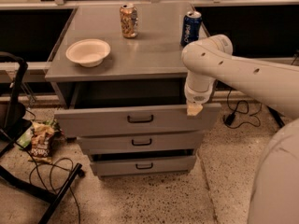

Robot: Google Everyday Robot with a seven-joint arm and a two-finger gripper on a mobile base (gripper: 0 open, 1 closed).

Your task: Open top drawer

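The top drawer [98, 120] is the widest of three grey drawers in a cabinet, with a black bar handle [140, 119] at its centre. It stands pulled out, with a dark gap above its front panel. My gripper [194, 109] hangs from the white arm at the drawer's upper right corner, its tan tip touching the front panel's top edge. Two narrower drawers sit below: the middle one [140, 143] and the bottom one [142, 165].
On the grey cabinet top [154, 55] stand a white bowl [88, 52], an orange can [128, 20] and a blue can [190, 28]. A chip bag [41, 141] and black cables lie on the floor at left, beside a black stand [14, 101].
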